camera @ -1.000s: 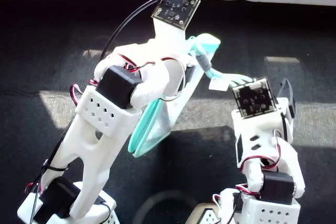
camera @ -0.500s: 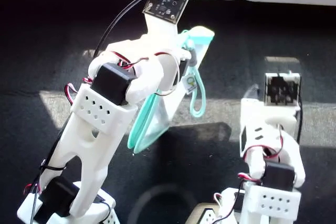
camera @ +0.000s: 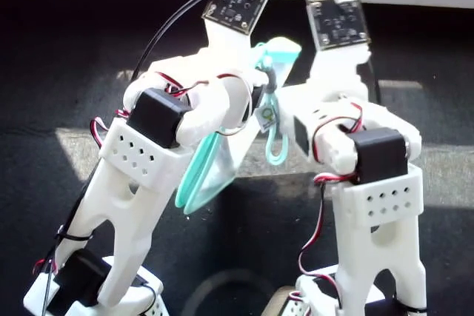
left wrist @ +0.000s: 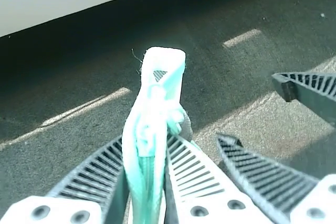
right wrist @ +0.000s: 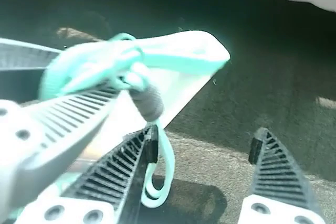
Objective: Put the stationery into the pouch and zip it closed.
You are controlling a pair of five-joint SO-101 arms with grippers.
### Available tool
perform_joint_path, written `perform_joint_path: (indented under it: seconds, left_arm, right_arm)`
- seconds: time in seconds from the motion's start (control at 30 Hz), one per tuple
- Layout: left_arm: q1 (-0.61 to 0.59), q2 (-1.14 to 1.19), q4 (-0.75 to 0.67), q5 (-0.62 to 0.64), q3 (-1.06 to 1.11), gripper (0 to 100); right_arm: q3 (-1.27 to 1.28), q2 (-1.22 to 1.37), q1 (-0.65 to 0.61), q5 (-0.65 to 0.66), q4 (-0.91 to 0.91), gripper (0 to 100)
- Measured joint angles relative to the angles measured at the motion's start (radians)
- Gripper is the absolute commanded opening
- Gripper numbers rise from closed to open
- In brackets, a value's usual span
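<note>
- Pouch [camera: 222, 172]: flat, pale see-through body with a mint edge, tilted with 1 end up, held in the air above the dark table [camera: 74, 72].
- Mint strap loop [right wrist: 157, 182] hangs from the grey zip pull [right wrist: 147, 103] near the upper end.
- Contents: can't tell. Zip state: can't tell.
- Left claw [left wrist: 146, 142]: clenched on the pouch edge.
- Right claw [right wrist: 205, 137]: released, fingers spread, just beside the pouch's upper end, 1 finger next to the loop.

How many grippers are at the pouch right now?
2: left gripper shut on the pouch near its upper end; right gripper, jaws open, beside the zipper pull.
</note>
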Motion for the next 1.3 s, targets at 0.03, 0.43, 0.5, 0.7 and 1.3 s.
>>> perform_joint_path:
  seconds: [0.03, 0.43, 0.5, 0.7, 1.3]
  left_arm:
    - [0.0, 0.0, 0.003, -0.012, 0.0, 1]
    - [-0.008, 0.0, 0.005, -0.031, 0.002, 1]
    - [-0.008, 0.0, 0.006, -0.032, 0.002, 1]
    - [-0.008, -0.054, 0.006, -0.032, 0.0, 1]
    - [0.037, -0.078, 0.026, -0.031, 0.063, 1]
  right_arm:
    - [-0.014, 0.003, -0.018, 0.015, 0.011, 28.5]
    - [0.127, 0.012, -0.048, 0.123, -0.11, 28.5]
    - [0.17, 0.012, -0.048, 0.126, -0.16, 28.5]
    - [0.265, 0.017, -0.048, 0.127, -0.321, 28.5]
    - [0.319, 0.018, -0.051, 0.219, -0.411, 28.5]
